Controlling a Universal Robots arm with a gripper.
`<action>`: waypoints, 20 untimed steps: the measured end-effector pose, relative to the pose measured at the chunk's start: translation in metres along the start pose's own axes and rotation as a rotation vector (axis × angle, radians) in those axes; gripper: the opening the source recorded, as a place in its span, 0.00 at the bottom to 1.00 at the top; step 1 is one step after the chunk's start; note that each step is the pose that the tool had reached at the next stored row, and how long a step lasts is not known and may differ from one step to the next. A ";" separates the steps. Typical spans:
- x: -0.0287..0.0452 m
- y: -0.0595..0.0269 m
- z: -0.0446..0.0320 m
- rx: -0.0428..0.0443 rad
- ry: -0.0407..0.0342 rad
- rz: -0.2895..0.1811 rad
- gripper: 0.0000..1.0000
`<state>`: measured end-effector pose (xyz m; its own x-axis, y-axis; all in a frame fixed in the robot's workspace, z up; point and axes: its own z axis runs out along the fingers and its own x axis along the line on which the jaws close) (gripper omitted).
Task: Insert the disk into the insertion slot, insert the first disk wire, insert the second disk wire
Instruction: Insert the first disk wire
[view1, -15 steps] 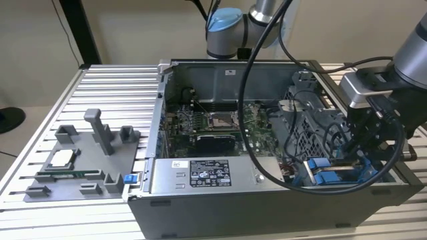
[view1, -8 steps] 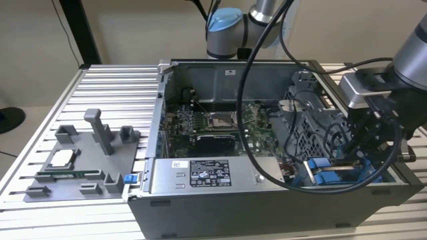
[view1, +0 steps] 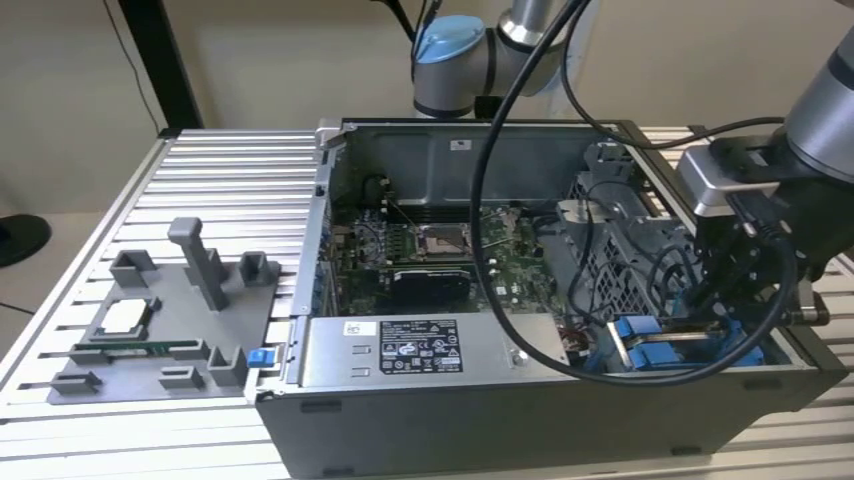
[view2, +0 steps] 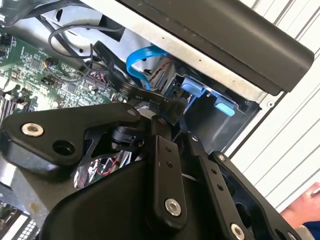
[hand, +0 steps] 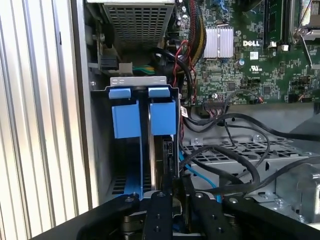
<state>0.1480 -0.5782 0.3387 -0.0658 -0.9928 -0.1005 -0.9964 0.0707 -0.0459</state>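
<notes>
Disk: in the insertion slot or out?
In, at least partly: in the first wrist view the disk sits edge-on between the blue rails of the insertion slot, gripper at its end. Depth: cannot tell.

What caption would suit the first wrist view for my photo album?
Robot gripper close to the blue drive bay inside an open computer, black cables and green motherboard alongside.

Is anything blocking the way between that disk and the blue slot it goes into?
Nothing visible does. The disk already stands on edge between the blue rails of the insertion slot, right at the gripper. The black cables lie beside it over the perforated metal, not across the opening.
</notes>
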 end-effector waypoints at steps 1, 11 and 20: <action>0.0000 0.0000 0.0002 0.0001 -0.0001 0.001 0.00; 0.0006 0.0003 0.0061 0.0004 0.0003 0.004 0.00; 0.0009 0.0005 0.0088 0.0003 -0.0010 0.004 1.00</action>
<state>0.1479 -0.5782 0.3299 -0.0699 -0.9924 -0.1017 -0.9961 0.0748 -0.0458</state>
